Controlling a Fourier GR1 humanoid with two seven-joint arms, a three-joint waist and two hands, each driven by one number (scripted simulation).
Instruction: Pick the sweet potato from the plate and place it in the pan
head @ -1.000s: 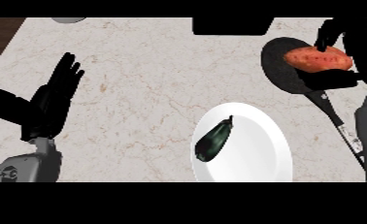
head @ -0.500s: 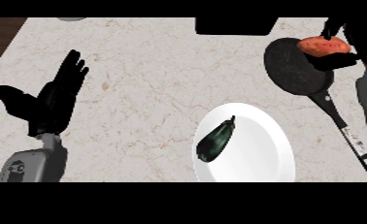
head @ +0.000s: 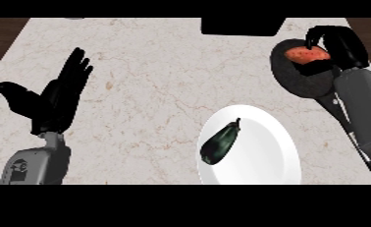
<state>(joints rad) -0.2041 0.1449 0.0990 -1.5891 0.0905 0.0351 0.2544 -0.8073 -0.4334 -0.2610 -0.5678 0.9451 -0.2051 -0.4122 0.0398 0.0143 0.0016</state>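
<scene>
a kitchen, judging by what lies on the desk (head: 159,73): its top is pale marble-like stone with thin brown veins, filling most of the frame. a dark pan (head: 301,76) sits at the upper right, its handle running toward the lower right edge. a white plate (head: 264,159) at the lower centre-right carries a dark eggplant (head: 220,143). an orange sweet potato (head: 307,54) shows over the pan.

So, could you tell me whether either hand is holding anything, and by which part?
The right hand curls over the sweet potato at its right end, above the pan. The left hand is open and holds nothing.
</scene>
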